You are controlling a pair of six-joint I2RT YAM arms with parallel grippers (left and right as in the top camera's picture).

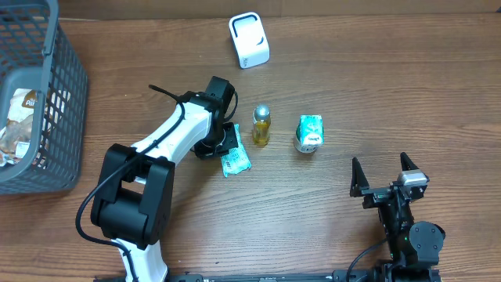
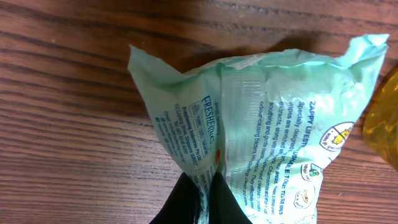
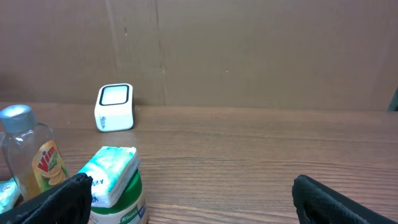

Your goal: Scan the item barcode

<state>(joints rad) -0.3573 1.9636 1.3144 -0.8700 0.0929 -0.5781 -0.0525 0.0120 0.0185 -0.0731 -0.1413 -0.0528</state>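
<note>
A pale green wet-wipes packet (image 1: 235, 163) lies on the wooden table, and its printed back fills the left wrist view (image 2: 267, 112). My left gripper (image 1: 225, 143) (image 2: 203, 190) is shut on the packet's near edge, the film pinched between the two black fingers. No barcode shows on the visible side. The white scanner box (image 1: 249, 39) (image 3: 115, 107) stands at the back of the table, well beyond the packet. My right gripper (image 1: 383, 178) (image 3: 193, 202) stands open at the front right, holding nothing.
A yellow Vim bottle (image 1: 261, 125) (image 3: 31, 155) stands just right of the packet, its edge showing as a yellow bottle (image 2: 384, 118). Further right, a teal tissue pack (image 1: 310, 129) (image 3: 109, 174) rests on a green-lidded jar (image 3: 121, 208). A grey basket (image 1: 66, 94) holding goods sits far left.
</note>
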